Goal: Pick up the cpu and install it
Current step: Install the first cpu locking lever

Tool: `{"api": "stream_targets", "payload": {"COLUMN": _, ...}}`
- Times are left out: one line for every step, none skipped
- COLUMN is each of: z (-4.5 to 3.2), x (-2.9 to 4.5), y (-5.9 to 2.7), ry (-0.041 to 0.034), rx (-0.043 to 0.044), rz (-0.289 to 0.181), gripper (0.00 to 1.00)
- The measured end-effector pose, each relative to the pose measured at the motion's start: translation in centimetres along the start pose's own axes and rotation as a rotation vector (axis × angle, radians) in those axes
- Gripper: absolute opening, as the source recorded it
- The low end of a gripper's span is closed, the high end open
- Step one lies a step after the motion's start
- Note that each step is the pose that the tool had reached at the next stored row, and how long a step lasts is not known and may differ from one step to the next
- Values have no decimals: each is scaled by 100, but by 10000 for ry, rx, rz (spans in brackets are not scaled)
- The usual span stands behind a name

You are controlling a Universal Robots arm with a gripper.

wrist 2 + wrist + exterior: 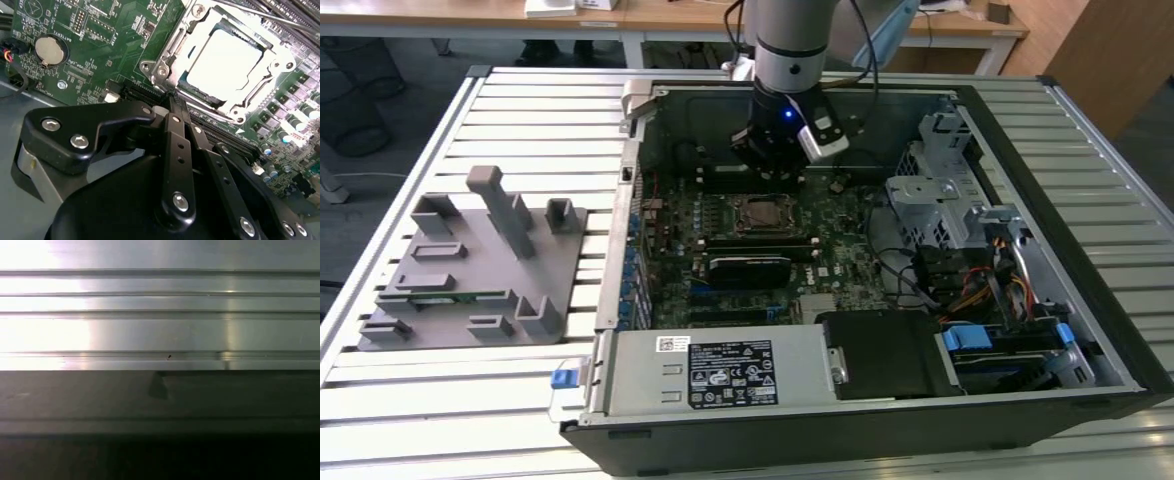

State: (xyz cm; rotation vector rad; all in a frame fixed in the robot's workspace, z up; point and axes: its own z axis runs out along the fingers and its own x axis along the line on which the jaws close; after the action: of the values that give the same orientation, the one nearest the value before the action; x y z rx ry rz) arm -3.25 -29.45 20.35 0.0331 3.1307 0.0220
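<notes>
— Where's the cpu [226,66] now?

— Already sitting in the motherboard socket [220,107], from what I can see. In the second wrist view its pale, silvery top lies flat inside the metal frame, with the frame's edges around all four sides.

— And the gripper [176,102]?

— Just beside it. Its fingers [179,150] look pressed together, with nothing between them, and their tips stop at the near edge of the socket frame. So the chip lies straight ahead of the fingertips, a little beyond them, not under them.

— Touching?

— Not the chip itself. Whether the tips rest on the frame's edge, I can't tell.

— What about from across the room?

— In the exterior view the gripper [771,172] hangs inside the open computer case [1014,250], just behind the socket [759,214], toward the far wall of the case. The grey tray [420,270] is well apart, out on the table [494,420] toward the exterior view's left.

— Does the chip have a long side to line up with?

— Hardly; it's close to square. I'd judge the placing itself is done, with the chip level in its seat.
</notes>
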Motion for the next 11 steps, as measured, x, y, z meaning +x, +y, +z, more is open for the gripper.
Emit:
{"api": "stream_targets", "payload": {"z": -1, "x": 0, "y": -1, "ry": 1, "rx": 4, "rz": -1, "gripper": 11}}
{"api": "stream_targets", "payload": {"z": -1, "x": 0, "y": -6, "ry": 2, "rx": 6, "rz": -2, "gripper": 11}}
{"api": "stream_targets", "payload": {"z": 0, "x": -1, "y": -14, "ry": 2, "rx": 7, "rz": 0, "gripper": 11}}
{"api": "stream_targets", "payload": {"z": 1, "x": -2, "y": -21, "ry": 1, "rx": 6, "rz": 0, "gripper": 11}}
{"api": "stream_targets", "payload": {"z": 1, "x": -4, "y": -27, "ry": 1, "rx": 6, "rz": -1, "gripper": 11}}
{"api": "stream_targets", "payload": {"z": 2, "x": -5, "y": -34, "ry": 2, "rx": 6, "rz": -1, "gripper": 11}}
{"api": "stream_targets", "payload": {"z": 2, "x": -5, "y": -42, "ry": 1, "rx": 6, "rz": -1, "gripper": 11}}
{"api": "stream_targets", "payload": {"z": 2, "x": -6, "y": -47, "ry": 2, "rx": 6, "rz": 0, "gripper": 11}}
{"api": "stream_targets", "payload": {"z": 1, "x": -6, "y": -51, "ry": 2, "rx": 7, "rz": -1, "gripper": 11}}
{"api": "stream_targets", "payload": {"z": 1, "x": -6, "y": -57, "ry": 2, "rx": 7, "rz": 0, "gripper": 11}}
{"api": "stream_targets", "payload": {"z": 2, "x": -6, "y": -62, "ry": 2, "rx": 6, "rz": 0, "gripper": 11}}
